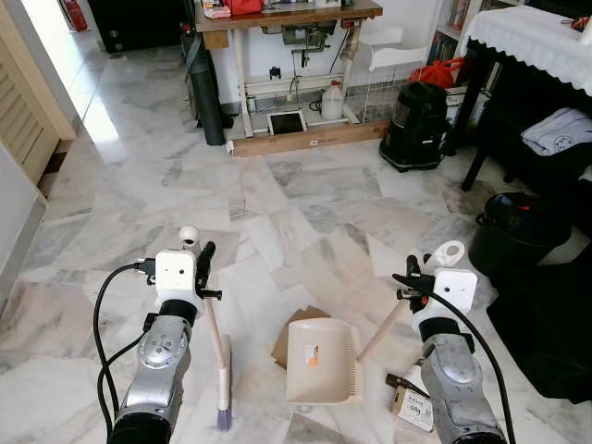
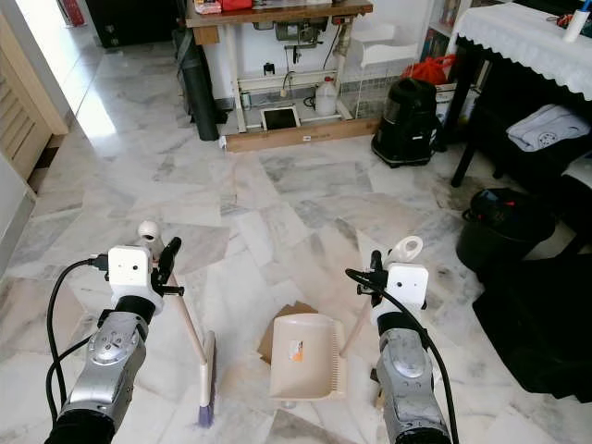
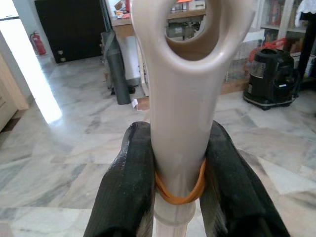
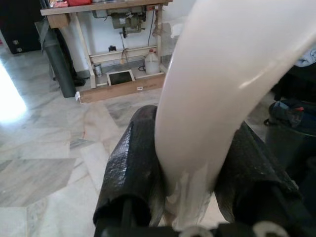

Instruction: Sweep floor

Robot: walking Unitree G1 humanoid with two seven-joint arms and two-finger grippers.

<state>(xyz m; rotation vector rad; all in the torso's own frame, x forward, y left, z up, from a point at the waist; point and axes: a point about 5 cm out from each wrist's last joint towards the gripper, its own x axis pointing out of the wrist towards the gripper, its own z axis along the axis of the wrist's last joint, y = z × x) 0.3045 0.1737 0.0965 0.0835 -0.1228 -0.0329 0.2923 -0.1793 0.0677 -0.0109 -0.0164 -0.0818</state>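
**Broom and dustpan held; debris lies between and behind the pan**

The left gripper is closed on the handle of the broom, its two black fingers pressed to either side of the shaft above an orange band. The broom's long axis runs from the gripper at centre left down to the bristle head on the floor at lower centre-left.

The right gripper is clamped on the handle of the dustpan. The pan lies flat at lower centre, its handle slanting up toward the upper right.

A brown scrap of card lies partly under the pan's upper left edge, between pan and bristles. The bristle head stands just left of the pan, apart from it. The left arm is judged the nearer to the scrap; the stroke would have to run rightward across the frame. The left edge of the pan is its open mouth.

A small labelled box lies beside the right arm at lower right.

The floor is polished grey-veined marble. A sewing table stands at upper centre, a black vacuum at upper right, a black bin at right.
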